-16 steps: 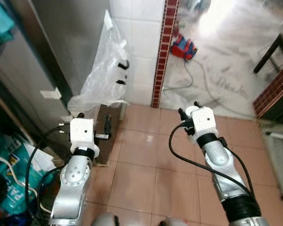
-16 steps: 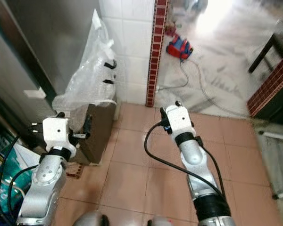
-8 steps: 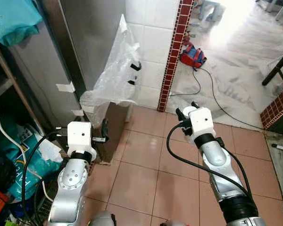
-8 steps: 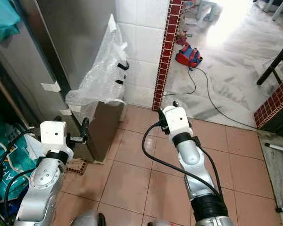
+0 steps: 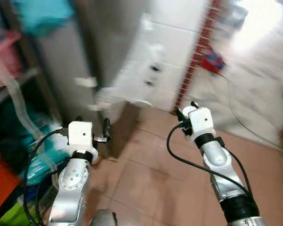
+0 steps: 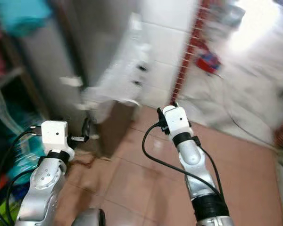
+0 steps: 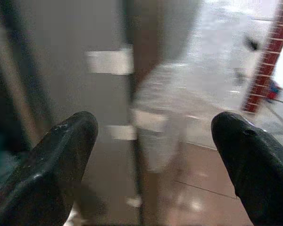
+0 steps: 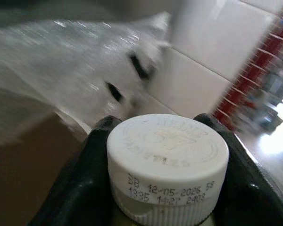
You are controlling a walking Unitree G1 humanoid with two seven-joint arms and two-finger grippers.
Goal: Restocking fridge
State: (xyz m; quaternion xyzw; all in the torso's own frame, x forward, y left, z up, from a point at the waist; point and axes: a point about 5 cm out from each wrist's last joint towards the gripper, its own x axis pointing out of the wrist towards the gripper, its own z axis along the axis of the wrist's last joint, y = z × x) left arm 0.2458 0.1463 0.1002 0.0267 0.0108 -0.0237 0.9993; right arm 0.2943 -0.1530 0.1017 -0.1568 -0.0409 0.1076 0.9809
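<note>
The right gripper [image 8: 165, 188] grasps a bottle by its white cap [image 8: 166, 162], probably stiff, smooth plastic that could twist loose, so the firmer hold is lower on the neck, while the left gripper [image 7: 155, 155] hangs released toward the blurred fridge [image 5: 92, 42].

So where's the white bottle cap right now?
The white bottle cap sits clamped between the right gripper fingers in the right wrist view, with crinkled clear plastic behind it.
</note>
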